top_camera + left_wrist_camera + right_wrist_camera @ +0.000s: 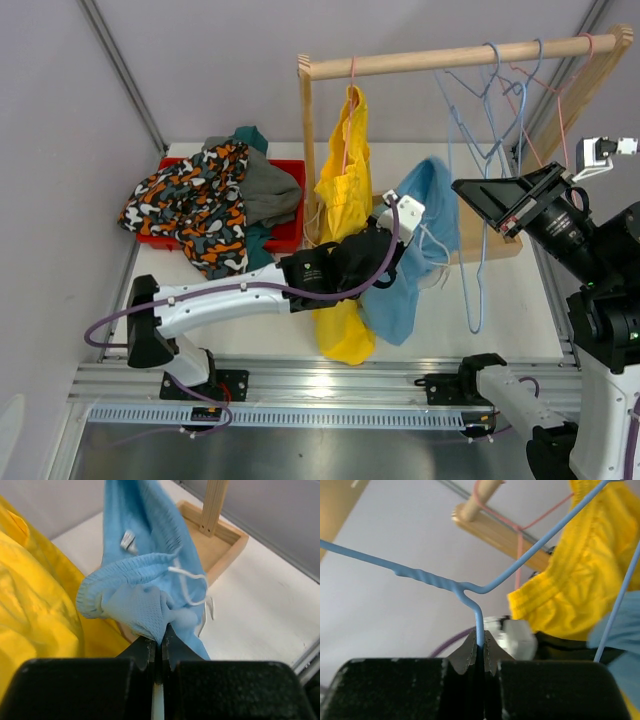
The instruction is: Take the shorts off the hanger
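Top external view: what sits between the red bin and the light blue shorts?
The yellow shorts, hanging on a pink hanger from the wooden rail, lie between the red bin and the light blue shorts; the top external view shows it.

We see yellow shorts (343, 200), light blue shorts (420, 215), orange-black-white camouflage shorts (190, 205), a grey pair (268, 190), a dark teal pair (250, 136), a red tray (288, 236), a blue hanger (430, 578) and a white worktop (500, 300).
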Robot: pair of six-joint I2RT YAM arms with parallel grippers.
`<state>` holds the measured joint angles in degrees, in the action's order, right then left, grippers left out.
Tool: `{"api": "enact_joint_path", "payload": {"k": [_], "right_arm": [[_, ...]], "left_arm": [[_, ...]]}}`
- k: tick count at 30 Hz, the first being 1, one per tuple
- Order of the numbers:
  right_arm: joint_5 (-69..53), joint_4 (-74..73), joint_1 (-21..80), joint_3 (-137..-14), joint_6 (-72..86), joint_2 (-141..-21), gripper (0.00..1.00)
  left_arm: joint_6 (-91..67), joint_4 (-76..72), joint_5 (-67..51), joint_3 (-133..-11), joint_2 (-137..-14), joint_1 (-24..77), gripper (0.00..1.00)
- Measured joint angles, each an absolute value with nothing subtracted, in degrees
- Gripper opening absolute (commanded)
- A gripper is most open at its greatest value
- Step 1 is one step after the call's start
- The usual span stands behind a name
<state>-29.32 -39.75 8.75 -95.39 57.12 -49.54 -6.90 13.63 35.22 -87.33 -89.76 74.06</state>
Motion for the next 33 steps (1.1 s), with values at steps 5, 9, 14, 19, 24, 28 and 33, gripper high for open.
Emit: {"api": "enact_joint_path", "payload": {"k": [5, 9, 14, 19, 24, 28, 33], "right_arm": [[-37.23, -32.62, 8.78, -96.23, 66.15, -51.48, 0.0], [-39.03, -31.55, 8.75, -98.35, 67.83, -55.42, 0.0], [-40.62, -29.5, 8.36, -100.71, 66.63, -62.83, 0.0], [-40.71, -27.94, 7.4, -104.97, 64.03, -73.01, 0.0], [-40.23, -27.44, 6.39, -105.51, 62.63, -80.77, 0.0], [-39.44, -27.22, 6.24, -105.34, 61.25, -82.83, 0.0], [-38.94, -25.21, 6.22, -98.28, 60.16, -78.7, 0.0]], "left_arm": [[-9.78, 14.96, 33.87, -81.62, -88.79, 74.52, 0.0], [-12.14, 17.04, 33.52, -76.95, -86.02, 75.75, 0.0], [-13.63, 19.07, 37.63, -76.12, -80.71, 84.77, 0.0], [-15.79, 24.84, 43.27, -80.6, -79.35, 96.14, 0.0], [-18.9, 33.52, 48.36, -86.37, -79.55, 104.51, 0.0], [-21.63, 45.23, 54.52, -98.8, -83.37, 110.32, 0.0], [-20.97, 57.49, 61.69, -118.54, -90.37, 114.1, 0.0]]}}
